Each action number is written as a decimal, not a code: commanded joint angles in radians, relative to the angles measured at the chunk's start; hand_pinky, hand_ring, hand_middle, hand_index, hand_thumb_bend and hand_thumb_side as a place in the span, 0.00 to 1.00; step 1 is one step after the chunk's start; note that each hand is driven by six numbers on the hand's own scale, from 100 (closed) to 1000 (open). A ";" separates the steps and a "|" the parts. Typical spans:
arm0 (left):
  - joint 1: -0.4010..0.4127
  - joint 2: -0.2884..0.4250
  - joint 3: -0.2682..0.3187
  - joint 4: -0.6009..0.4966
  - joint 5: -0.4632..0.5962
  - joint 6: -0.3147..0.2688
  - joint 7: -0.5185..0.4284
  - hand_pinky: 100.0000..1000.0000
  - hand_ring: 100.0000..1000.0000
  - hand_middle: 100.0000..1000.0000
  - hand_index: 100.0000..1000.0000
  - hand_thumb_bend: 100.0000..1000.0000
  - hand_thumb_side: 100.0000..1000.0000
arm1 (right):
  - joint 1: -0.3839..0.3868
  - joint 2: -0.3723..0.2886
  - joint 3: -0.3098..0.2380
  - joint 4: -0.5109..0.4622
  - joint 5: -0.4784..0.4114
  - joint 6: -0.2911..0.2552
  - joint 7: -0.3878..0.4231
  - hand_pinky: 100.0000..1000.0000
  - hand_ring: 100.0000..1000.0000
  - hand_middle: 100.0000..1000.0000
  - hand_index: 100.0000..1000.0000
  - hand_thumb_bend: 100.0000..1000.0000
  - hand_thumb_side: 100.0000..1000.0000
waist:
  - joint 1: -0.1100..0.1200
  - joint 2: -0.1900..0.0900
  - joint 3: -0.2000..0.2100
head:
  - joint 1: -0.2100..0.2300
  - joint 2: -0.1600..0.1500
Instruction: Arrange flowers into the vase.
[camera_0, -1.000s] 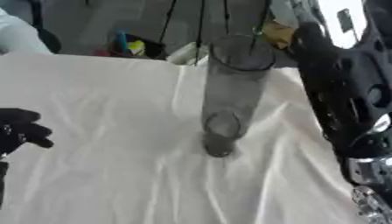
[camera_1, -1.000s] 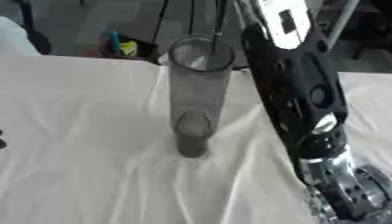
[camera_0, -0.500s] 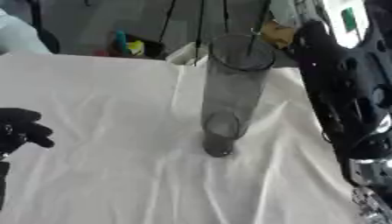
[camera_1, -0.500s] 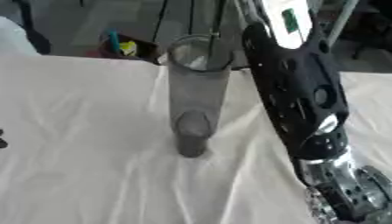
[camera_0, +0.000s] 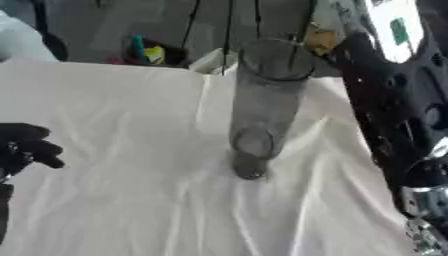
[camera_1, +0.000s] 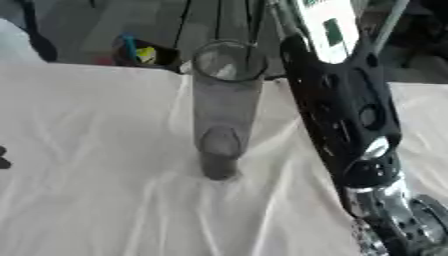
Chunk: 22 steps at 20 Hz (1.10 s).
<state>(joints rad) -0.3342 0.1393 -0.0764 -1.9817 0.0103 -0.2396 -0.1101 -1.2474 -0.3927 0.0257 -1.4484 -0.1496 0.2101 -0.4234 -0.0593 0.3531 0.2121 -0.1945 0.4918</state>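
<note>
A tall clear glass vase (camera_0: 265, 105) stands upright near the middle of the desk (camera_0: 114, 200), on a rumpled white cloth (camera_0: 131, 115). A thin dark stem reaches into its mouth, though no flower heads show anywhere in either view, so the arranging is under way.

The left hand (camera_0: 24, 148) sits at the left edge of the left eye view, well apart from the vase, with its dark fingers spread open and nothing between them. The right arm (camera_1: 346, 115) runs up the right side, black with a silver joint low in the view, and passes just beside the vase. The right hand itself lies beyond the top edge, so I cannot tell how its fingers are set.

The main risk is tipping. The vase is narrow and tall on a small base, and the cloth under it is creased, so a brush from the right arm or a tug on the cloth would likely topple it. Stems dropped in at a slant could also lever it over.

Beyond the far edge of the desk there is a dark pot with a blue and a yellow item (camera_1: 138, 52), and thin dark legs (camera_0: 229, 22) of a stand. None of it blocks the vase mouth; the right arm is what crowds it.
</note>
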 joint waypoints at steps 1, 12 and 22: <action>-0.011 0.002 -0.006 -0.018 -0.003 0.001 -0.002 0.47 0.55 0.60 0.68 0.00 1.00 | -0.011 -0.027 -0.005 -0.011 0.047 -0.012 0.011 0.00 0.10 0.00 0.00 0.04 0.74 | -0.009 -0.004 0.000 | 0.001 -0.005; -0.011 0.000 -0.007 -0.018 -0.003 0.002 -0.006 0.47 0.55 0.60 0.68 0.00 1.00 | -0.003 -0.018 -0.011 0.005 0.052 -0.017 0.005 0.01 0.21 0.00 0.02 0.02 0.84 | -0.009 0.001 -0.001 | 0.002 -0.004; -0.012 0.000 -0.007 -0.018 -0.003 0.003 -0.007 0.47 0.55 0.60 0.68 0.00 1.00 | 0.009 -0.034 0.000 0.016 0.066 0.034 0.021 0.06 0.39 0.09 0.10 0.00 0.91 | -0.009 0.001 -0.001 | 0.009 -0.006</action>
<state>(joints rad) -0.3342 0.1390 -0.0764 -1.9817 0.0085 -0.2357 -0.1144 -1.2222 -0.3944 0.0261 -1.4270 -0.0960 0.2336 -0.4073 -0.0593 0.3583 0.2114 -0.1887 0.4917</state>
